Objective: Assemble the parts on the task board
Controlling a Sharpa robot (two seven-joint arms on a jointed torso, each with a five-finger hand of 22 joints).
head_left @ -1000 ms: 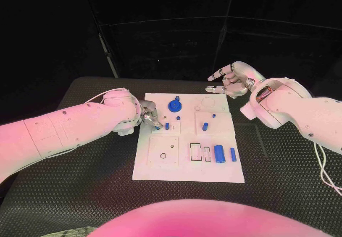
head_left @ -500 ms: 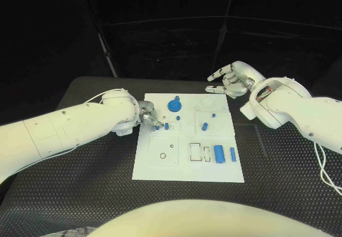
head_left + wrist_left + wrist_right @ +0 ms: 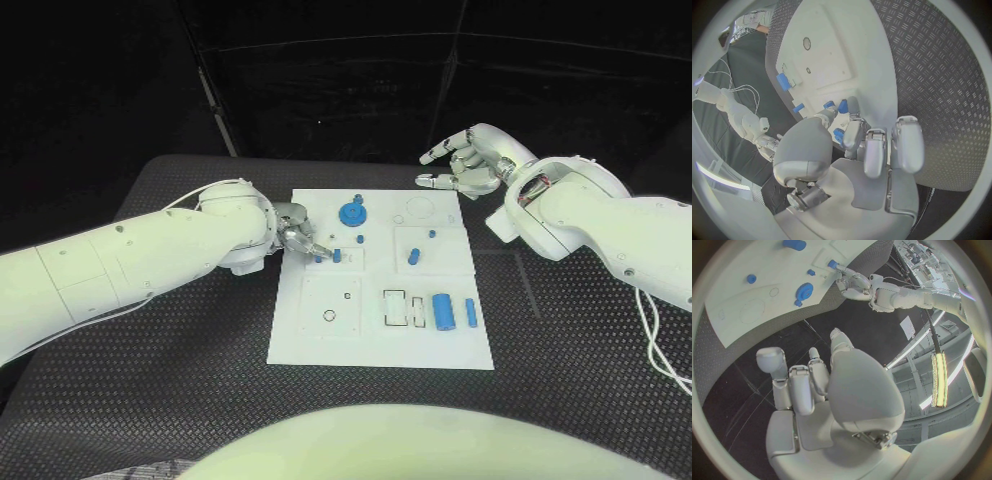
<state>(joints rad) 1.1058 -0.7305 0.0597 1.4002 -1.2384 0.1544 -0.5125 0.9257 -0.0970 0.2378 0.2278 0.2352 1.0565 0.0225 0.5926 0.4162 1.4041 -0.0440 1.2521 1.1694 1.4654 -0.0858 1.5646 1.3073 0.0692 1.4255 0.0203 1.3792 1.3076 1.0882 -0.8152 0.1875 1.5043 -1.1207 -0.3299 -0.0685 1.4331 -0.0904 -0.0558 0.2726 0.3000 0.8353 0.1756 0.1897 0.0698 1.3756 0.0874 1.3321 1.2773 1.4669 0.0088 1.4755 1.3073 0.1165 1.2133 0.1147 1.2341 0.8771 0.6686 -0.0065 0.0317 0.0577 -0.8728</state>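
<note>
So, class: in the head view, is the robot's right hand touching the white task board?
No. The right hand hangs beyond the task board's far right corner, fingers spread and holding nothing.

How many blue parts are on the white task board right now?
9, maybe more under the left hand: disc, far-edge dot, two by the fingers, one beside the disc, two right-centre, cylinder, bar.

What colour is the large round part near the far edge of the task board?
Blue. The large round part shows best in the head view, against the white task board.
</note>
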